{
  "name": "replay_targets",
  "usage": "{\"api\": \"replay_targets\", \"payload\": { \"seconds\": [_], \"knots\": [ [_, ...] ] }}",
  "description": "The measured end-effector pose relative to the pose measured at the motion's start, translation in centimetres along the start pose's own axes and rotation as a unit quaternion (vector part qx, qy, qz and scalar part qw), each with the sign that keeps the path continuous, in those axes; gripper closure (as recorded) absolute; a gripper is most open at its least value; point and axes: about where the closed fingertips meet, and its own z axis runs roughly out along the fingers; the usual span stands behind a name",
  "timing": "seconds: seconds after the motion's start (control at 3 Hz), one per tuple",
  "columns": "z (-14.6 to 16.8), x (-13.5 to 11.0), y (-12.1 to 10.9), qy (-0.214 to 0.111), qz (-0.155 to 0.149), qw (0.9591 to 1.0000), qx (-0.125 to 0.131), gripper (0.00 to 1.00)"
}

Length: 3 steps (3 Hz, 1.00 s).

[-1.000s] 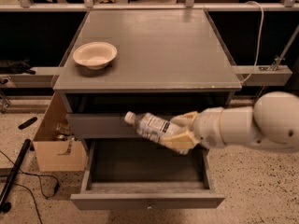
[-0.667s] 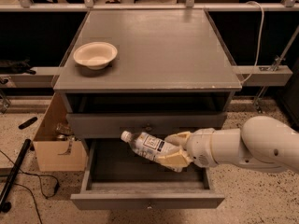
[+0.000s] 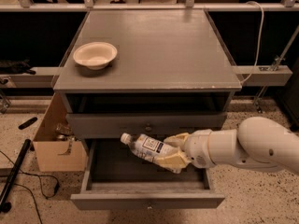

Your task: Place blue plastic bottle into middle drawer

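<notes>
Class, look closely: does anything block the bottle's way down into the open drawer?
Nothing visible does. The hand holds the bottle tilted just above the open drawer, and nothing shows inside it underneath.

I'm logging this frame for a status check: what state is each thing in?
hand: shut on the blue plastic bottle, over the open drawer.
blue plastic bottle: capped, tilted, held in the hand.
middle drawer: pulled open.
upper drawer: shut.
bowl: upright, empty, on the cabinet top.
cardboard box: open.
</notes>
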Motion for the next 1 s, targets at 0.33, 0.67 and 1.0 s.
{"api": "replay_targets", "payload": {
  "seconds": [0.33,0.67,1.0],
  "knots": [
    [1.2,2.6,-1.3,0.014,0.014,0.9998,0.006,1.00],
    [2.8,5.8,-3.9,0.030,0.021,0.9992,0.013,1.00],
    [4.8,9.5,-6.7,0.053,0.034,0.9979,0.011,1.00]
  ]
}}
